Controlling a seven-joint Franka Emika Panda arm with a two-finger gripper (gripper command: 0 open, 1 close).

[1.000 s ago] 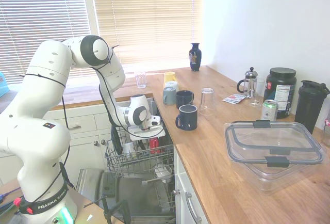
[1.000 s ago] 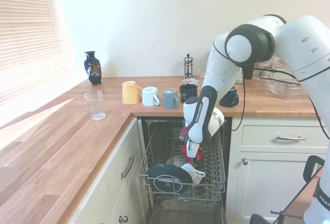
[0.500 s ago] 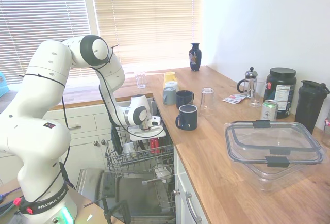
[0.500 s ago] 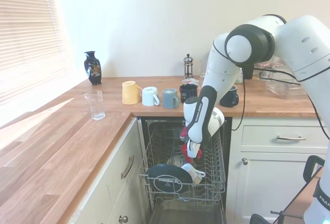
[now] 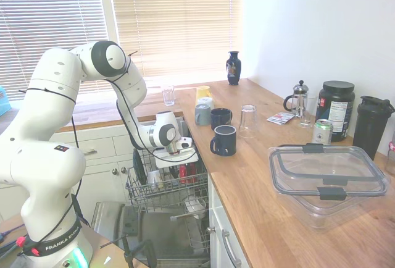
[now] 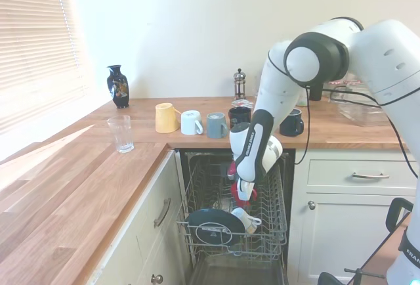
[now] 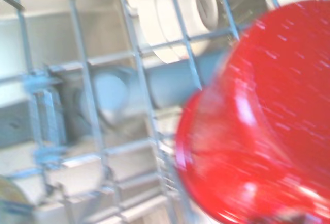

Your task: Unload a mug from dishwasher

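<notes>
The red mug (image 6: 241,194) sits at the tip of my gripper (image 6: 243,189), in the dishwasher's wire rack (image 6: 197,232). The gripper is shut on the mug. From the other side the mug (image 5: 187,172) shows as a red patch under the gripper (image 5: 183,163), in the pulled-out rack (image 5: 148,195). In the wrist view the mug (image 7: 263,126) is a large blurred glossy red shape, with the rack wires (image 7: 136,84) behind it. The dishwasher door (image 5: 157,237) is folded down below the rack.
A dark plate (image 6: 213,226) and a small white cup (image 6: 247,219) sit at the rack's front. On the counter above stand yellow (image 6: 165,117), white (image 6: 191,122), grey-blue (image 6: 216,125) and navy (image 6: 239,115) mugs. Another navy mug (image 5: 224,140) and a clear lidded box (image 5: 327,178) are further along.
The gripper has kept its height and shifted slightly sideways over the rack. The upper arm leaned the same way.
</notes>
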